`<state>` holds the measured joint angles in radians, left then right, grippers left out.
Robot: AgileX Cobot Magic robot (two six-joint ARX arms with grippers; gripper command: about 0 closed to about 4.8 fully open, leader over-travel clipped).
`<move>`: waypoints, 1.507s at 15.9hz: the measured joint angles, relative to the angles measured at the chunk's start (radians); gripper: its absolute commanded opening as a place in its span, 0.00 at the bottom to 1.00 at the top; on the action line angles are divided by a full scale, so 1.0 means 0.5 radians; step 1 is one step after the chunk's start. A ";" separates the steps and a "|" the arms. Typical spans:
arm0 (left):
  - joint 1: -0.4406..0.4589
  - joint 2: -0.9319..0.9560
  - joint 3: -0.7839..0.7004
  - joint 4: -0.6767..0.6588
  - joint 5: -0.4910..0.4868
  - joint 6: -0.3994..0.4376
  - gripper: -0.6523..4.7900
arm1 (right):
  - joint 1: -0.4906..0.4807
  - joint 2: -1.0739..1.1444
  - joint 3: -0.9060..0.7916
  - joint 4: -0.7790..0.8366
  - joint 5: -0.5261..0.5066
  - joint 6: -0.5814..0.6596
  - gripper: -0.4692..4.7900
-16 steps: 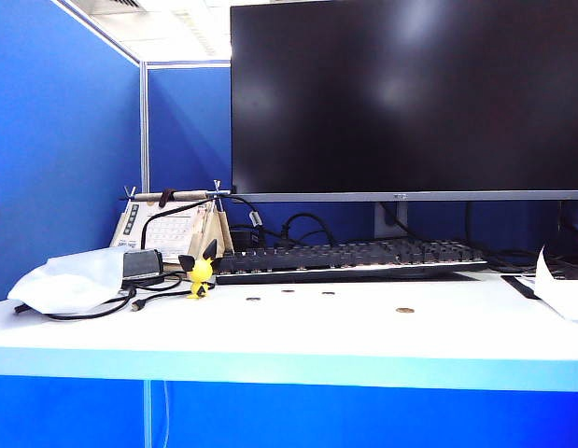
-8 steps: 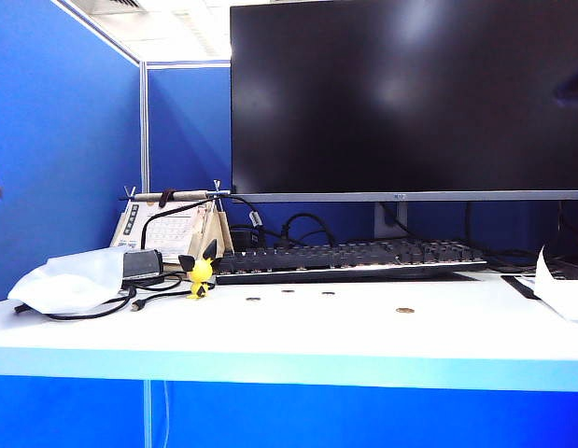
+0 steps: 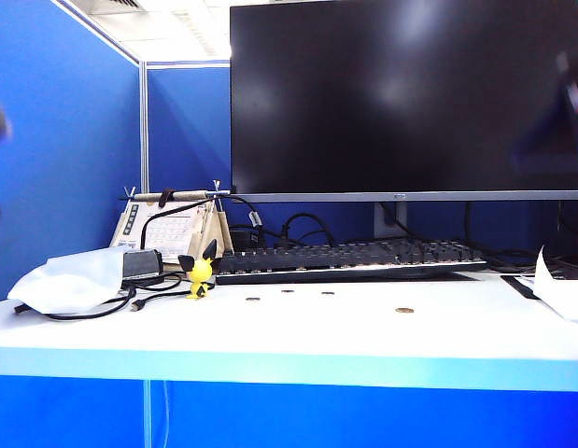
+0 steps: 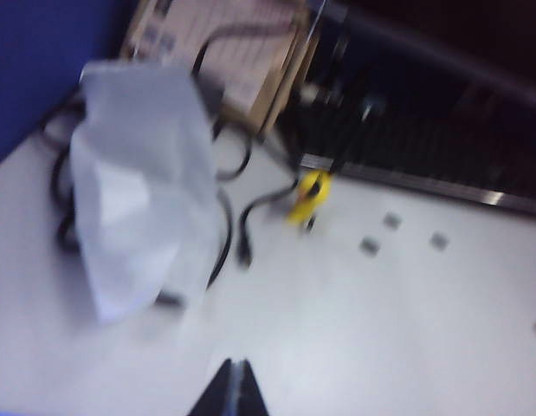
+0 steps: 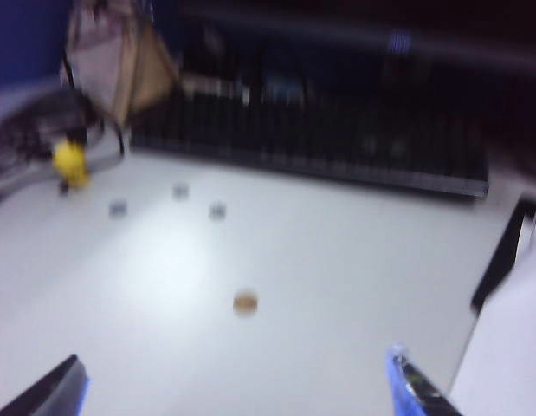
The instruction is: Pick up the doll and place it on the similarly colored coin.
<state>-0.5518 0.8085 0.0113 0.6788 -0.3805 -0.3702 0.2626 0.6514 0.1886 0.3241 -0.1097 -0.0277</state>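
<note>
**Doll on table, both grippers high and empty**

Exterior view: doll (image 3: 201, 274) stands upright on the white table (image 3: 363, 331), left of centre, just in front of the left end of the keyboard (image 3: 349, 258), next to black cables (image 3: 148, 294). Brass coin (image 3: 404, 310) lies flat right of centre, well apart from the doll. Three darker coins (image 3: 288, 294) sit in a loose row between the two, nearer the keyboard. Dark monitor (image 3: 405, 98) fills the upper right; white plastic bag (image 3: 69, 278) at the left edge.

Left gripper (image 4: 232, 392): fingers pressed together, closed, nothing in it, above the table with the bag and doll (image 4: 311, 192) ahead. Frame is blurred.

Right gripper (image 5: 237, 381): fingers spread wide, open, empty, above the table, brass coin (image 5: 245, 302) on the table between them and further out. Doll (image 5: 70, 162) in the upper left of that frame, blurred.

In the exterior view the arms show only as dark smears at the left and right edges.
</note>
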 measured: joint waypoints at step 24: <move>0.000 -0.011 0.237 0.043 0.542 0.032 0.23 | -0.007 0.226 0.105 -0.143 -0.140 0.159 1.00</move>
<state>-0.5518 0.8028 0.1295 0.7002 -0.1093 -0.3542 0.2592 0.7643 0.2409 0.2523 -0.1795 0.0521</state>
